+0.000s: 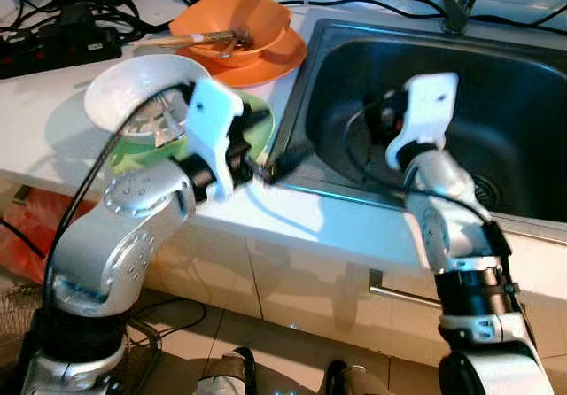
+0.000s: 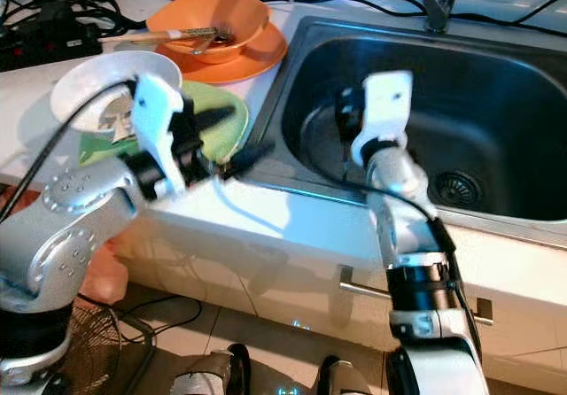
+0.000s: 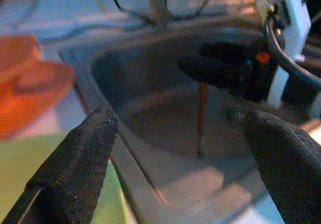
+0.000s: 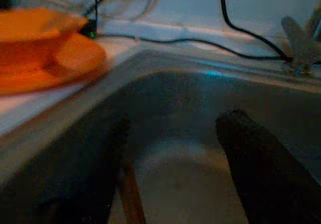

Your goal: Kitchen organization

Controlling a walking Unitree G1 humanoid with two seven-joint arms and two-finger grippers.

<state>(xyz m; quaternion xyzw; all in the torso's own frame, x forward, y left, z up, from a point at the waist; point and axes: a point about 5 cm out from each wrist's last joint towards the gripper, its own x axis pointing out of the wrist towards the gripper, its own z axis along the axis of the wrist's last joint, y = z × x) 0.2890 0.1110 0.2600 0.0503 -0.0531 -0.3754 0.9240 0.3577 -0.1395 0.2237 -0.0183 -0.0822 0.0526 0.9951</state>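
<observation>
An orange bowl (image 1: 232, 23) with utensils (image 1: 199, 39) across it rests on an orange plate (image 1: 283, 54) at the back of the counter. Nearer me, a white bowl (image 1: 142, 89) sits on a green plate (image 2: 217, 116). My left gripper (image 1: 285, 165) is open, low over the counter strip between the green plate and the sink (image 1: 496, 103). My right gripper (image 1: 376, 116) points level over the sink's left half, fingers apart. A thin brown stick (image 3: 200, 118) stands upright in the basin just beneath it, and I cannot tell whether a finger touches it.
A black power strip (image 1: 53, 45) and several cables lie at the back left of the counter. The tap base (image 1: 456, 10) rises behind the sink, and the drain (image 2: 456, 187) is at the basin's right. A cabinet handle (image 1: 399, 293) sticks out below.
</observation>
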